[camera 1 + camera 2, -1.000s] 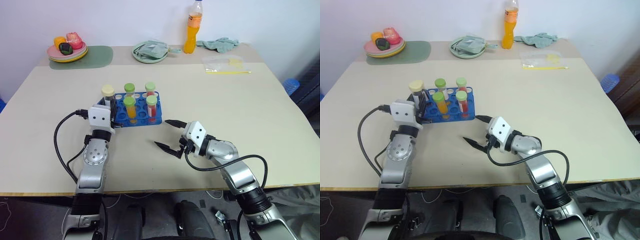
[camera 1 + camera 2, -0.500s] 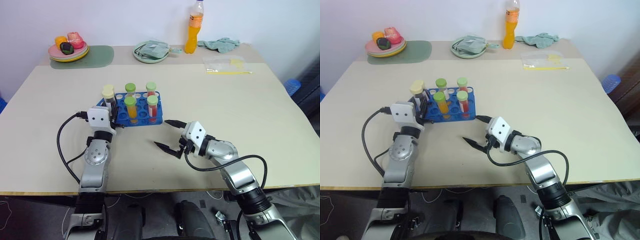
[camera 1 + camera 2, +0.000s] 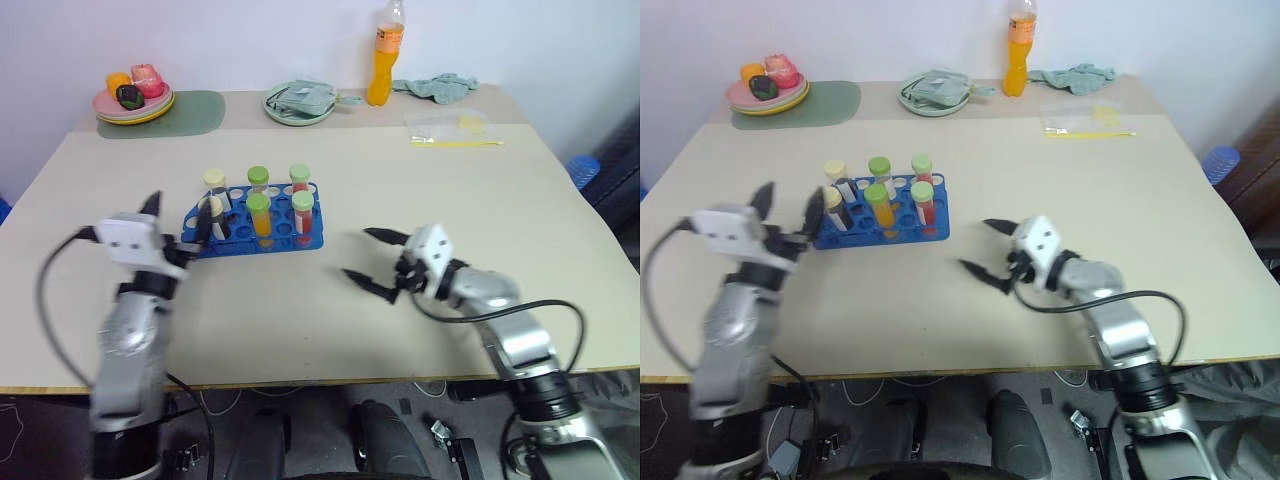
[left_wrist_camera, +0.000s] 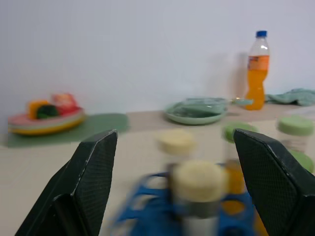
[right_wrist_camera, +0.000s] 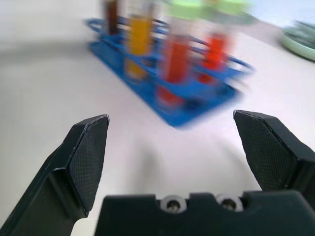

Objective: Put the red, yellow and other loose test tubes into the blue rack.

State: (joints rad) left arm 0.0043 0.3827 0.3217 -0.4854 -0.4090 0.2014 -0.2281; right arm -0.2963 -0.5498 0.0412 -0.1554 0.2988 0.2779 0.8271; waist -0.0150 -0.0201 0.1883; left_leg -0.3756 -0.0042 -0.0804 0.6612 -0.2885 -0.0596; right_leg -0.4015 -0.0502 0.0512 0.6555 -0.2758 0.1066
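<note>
1. Test tubes are all standing upright in the blue rack (image 3: 262,232) now, and none are lying loose on the table (image 3: 420,190) around it; six caps are poking up above the grid.
2. Nearest the rack's left end, two cream-capped tubes (image 3: 211,207) are sitting, the nearer one leaning a little; green-capped yellow-orange ones (image 3: 260,215) and red ones (image 3: 303,215) are filling the middle and right.
3. Left gripper (image 3: 178,214) is hovering just beside the rack's left end, fingers spread wide, pinching nothing.
4. Right gripper (image 3: 378,258) is hanging well to the right of the rack, jaws fully apart and empty.
5. Judging by looks, these are handling as light, stiff, smooth plastic tubes, likely slippery on the wall, so the hold is best taken just under the cap.
6. Nudging the light rack is looking like the main risk.
</note>
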